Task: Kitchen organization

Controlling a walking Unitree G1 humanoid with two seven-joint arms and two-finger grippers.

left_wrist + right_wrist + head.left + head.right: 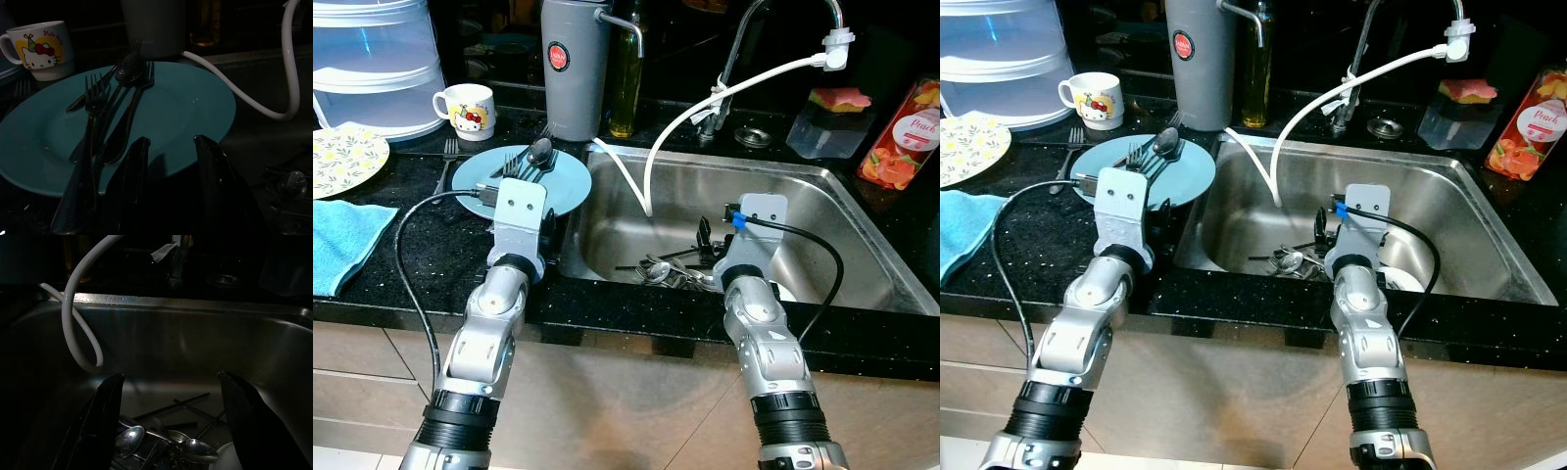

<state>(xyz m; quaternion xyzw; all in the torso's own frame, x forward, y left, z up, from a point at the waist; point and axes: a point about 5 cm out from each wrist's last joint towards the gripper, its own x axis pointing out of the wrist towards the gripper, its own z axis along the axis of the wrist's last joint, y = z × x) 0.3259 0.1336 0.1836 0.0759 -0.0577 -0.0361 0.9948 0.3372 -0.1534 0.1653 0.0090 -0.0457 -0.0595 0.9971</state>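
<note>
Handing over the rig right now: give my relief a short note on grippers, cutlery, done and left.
Left gripper: open, empty, at the near rim of the blue plate.
Right gripper: open, empty, over the sink.
Done: forks and spoon lie on the plate, on the counter.
Left: spoons and other cutlery in the sink bottom.

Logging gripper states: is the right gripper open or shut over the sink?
Open. The right gripper has its two black fingers spread wide apart, holding nothing, above the cutlery in the sink.
</note>
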